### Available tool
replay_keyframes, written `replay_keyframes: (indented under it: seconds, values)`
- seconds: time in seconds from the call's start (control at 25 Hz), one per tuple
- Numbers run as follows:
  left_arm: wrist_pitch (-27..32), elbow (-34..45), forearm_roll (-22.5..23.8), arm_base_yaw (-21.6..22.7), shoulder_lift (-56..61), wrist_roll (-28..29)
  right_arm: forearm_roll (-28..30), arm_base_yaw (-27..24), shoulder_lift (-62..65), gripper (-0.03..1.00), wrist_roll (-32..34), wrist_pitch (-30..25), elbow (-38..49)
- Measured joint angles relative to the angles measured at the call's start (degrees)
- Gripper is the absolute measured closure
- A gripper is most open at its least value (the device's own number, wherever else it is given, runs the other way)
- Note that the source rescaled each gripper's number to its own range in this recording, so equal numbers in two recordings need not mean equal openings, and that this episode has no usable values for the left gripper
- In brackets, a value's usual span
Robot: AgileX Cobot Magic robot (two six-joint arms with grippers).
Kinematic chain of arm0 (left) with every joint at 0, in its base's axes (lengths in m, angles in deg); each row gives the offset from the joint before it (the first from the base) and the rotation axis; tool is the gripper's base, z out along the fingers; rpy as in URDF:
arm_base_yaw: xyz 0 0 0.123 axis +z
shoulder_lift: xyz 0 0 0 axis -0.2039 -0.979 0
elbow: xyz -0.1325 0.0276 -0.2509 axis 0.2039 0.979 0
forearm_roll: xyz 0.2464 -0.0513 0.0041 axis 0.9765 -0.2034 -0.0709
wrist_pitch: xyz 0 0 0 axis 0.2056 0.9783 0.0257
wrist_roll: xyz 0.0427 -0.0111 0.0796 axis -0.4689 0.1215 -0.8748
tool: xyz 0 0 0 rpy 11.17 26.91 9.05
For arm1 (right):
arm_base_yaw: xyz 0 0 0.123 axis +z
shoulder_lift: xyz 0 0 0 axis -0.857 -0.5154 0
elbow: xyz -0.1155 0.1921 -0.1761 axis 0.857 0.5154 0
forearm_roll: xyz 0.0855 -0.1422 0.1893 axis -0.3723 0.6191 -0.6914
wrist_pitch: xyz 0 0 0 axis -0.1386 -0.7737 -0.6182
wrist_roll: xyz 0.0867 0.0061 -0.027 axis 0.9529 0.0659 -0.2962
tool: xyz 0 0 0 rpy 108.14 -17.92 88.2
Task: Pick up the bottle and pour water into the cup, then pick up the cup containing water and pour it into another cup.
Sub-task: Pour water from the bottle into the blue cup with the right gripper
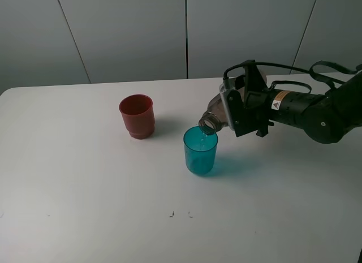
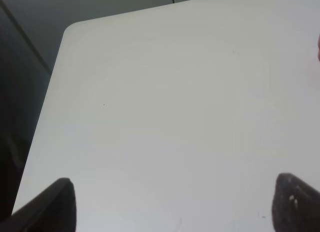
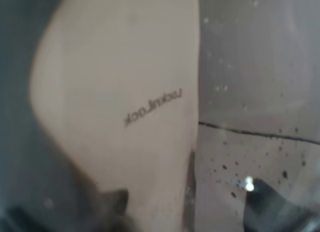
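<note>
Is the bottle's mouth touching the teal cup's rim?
Cannot tell. In the exterior high view the mouth of the bottle overlaps the far rim of the teal cup; no gap or contact shows plainly.

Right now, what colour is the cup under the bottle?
The cup is translucent teal-blue; exterior high view.

Right of centre in the exterior view, the right gripper [image 1: 232, 113] hides most of the bottle [image 1: 210, 122]; only its neck and shoulder show. Whether water is running into the cup [image 1: 200, 151] is too fine to tell. The right arm [image 1: 317, 113] runs off the right edge. Two dark specks [image 1: 172, 214] at lower centre are too small to identify.

In the left wrist view the left gripper [image 2: 172, 209] shows only two dark fingertips [image 2: 50, 209], cut off by the frame edge. The red cup [image 2: 318, 53] is a mere sliver.

The right wrist view is blurred: the bottle wall close up, with faint reversed lettering [image 3: 154, 106].
</note>
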Motion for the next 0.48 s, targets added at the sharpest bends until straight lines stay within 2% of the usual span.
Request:
replay_keyframes:
  seconds: [0.48]
  values:
    - [0.0, 0.0, 0.0, 0.0, 0.0, 0.0, 0.0, 0.0, 0.0, 0.94, -0.9, 0.0, -1.3]
